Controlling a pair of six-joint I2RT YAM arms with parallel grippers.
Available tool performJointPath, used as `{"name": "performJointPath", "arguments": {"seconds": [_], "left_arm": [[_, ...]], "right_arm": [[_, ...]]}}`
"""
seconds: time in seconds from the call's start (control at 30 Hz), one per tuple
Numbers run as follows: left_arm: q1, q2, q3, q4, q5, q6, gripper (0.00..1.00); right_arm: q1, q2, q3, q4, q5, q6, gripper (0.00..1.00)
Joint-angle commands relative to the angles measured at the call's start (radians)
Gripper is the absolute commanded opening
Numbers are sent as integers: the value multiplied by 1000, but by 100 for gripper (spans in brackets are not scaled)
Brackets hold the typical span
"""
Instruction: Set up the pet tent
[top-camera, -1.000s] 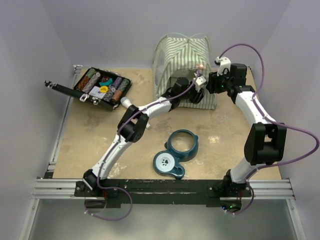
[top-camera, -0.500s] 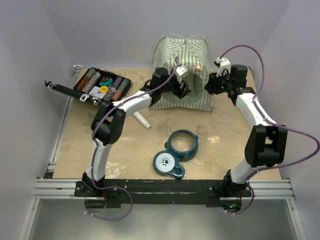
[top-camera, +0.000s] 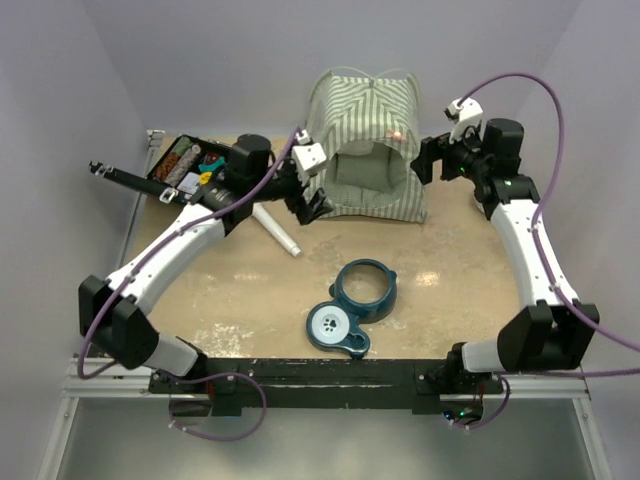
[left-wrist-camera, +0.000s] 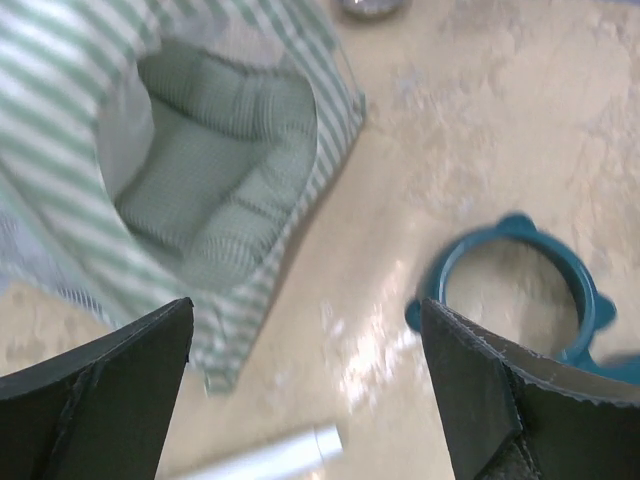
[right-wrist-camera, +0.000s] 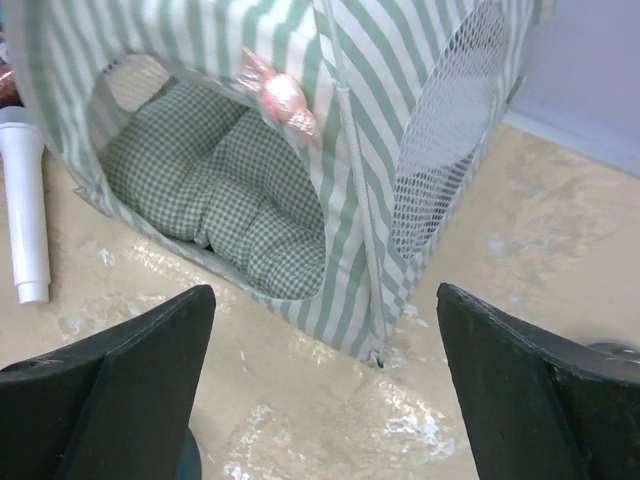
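The green-and-white striped pet tent (top-camera: 365, 110) stands upright at the back of the table, its arched doorway facing forward. A green checked cushion (right-wrist-camera: 215, 190) lies inside it. A pink bow (right-wrist-camera: 280, 95) hangs above the doorway. My left gripper (top-camera: 312, 203) is open just off the tent's left front corner, with nothing between its fingers. The tent (left-wrist-camera: 110, 140) fills the upper left of the left wrist view. My right gripper (top-camera: 428, 160) is open beside the tent's right side, also holding nothing. The mesh side window (right-wrist-camera: 445, 120) shows in the right wrist view.
A teal double pet-bowl stand (top-camera: 355, 305) lies on the table's front middle. A white tube (top-camera: 277, 230) lies left of the tent's front. An open black case (top-camera: 200, 172) of coloured items sits at the back left.
Both grippers have opened, and the left one has drawn back from the tent's doorway. The left arm swung far to the left, the right arm moved out to the right. The tent stands free.
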Motion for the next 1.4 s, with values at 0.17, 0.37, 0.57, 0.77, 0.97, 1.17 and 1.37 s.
{"name": "performJointPath", "arguments": {"seconds": [0.17, 0.37, 0.57, 0.77, 0.97, 1.17, 1.37], "left_arm": [[39, -292, -271, -421, 41, 196, 100], [40, -349, -402, -424, 23, 205, 100], [34, -335, -486, -367, 58, 176, 98], [13, -317, -525, -333, 50, 196, 96], [8, -278, -453, -343, 21, 202, 96], [10, -267, -420, -337, 3, 216, 97], [13, -246, -388, -356, -20, 220, 98]], "right_arm": [[3, -193, -10, -206, -32, -190, 99], [17, -215, -44, -360, -84, -383, 98], [213, -229, -148, -398, 3, -428, 95], [278, -209, -211, -365, 150, -424, 94], [-67, -42, -81, -381, 180, -573, 92], [-233, 84, -13, -282, 243, -819, 93], [-269, 372, 80, -185, 321, -893, 92]]}}
